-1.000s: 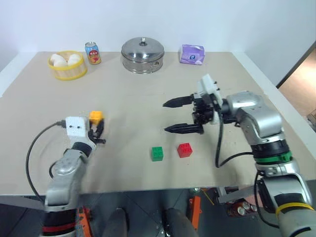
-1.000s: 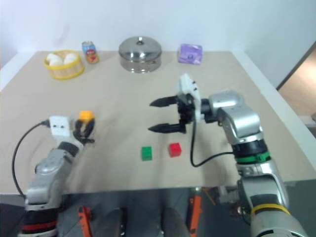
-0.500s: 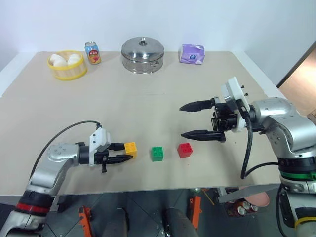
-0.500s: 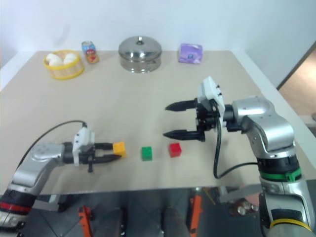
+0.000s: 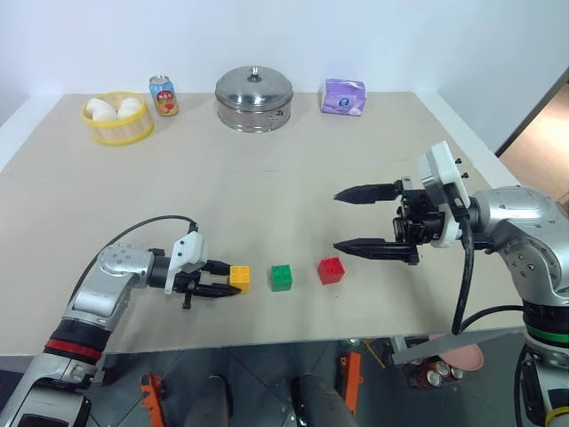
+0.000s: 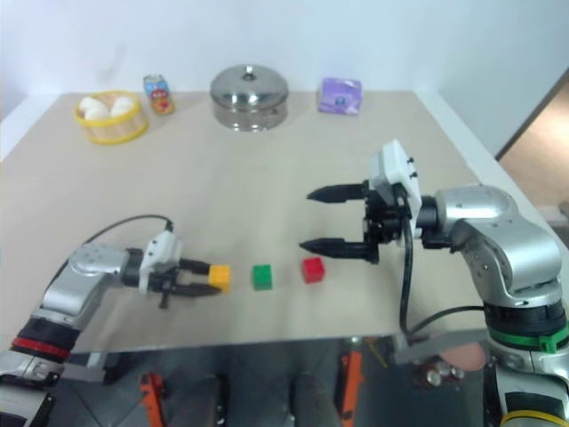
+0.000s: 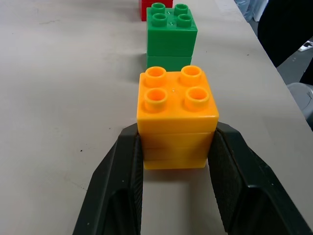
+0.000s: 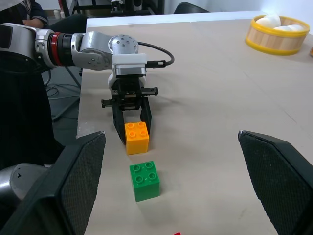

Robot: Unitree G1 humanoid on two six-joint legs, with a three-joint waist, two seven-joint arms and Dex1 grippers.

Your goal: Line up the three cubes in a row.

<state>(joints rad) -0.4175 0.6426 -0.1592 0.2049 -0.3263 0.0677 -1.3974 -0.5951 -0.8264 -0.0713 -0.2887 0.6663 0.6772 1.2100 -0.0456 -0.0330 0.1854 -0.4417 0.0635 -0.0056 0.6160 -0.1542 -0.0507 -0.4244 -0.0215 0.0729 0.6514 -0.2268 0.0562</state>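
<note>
So the left hand (image 5: 224, 284) is pinching the yellow cube (image 5: 239, 277) from both sides and has it down at counter (image 5: 293, 187) level, right at 9 o'clock of the green cube (image 5: 282, 277). The red cube (image 5: 331, 269) sits at 3 o'clock of the green one, all three near the front edge. This looks like the placing step for the last cube. The row already looks basically formed, running 9 to 3 across the counter, maybe tipping a touch toward 2 at the red end.

Next move is probably just letting go and backing out toward 9 without dragging the yellow one off line. In the wrist view it's square to the green cube, studs up, with a small gap between them. No real long axis on these, they're cubes.

The right hand (image 5: 364, 220) hangs above the counter at 3 o'clock of the red cube, fingers spread wide, holding nothing.
</note>
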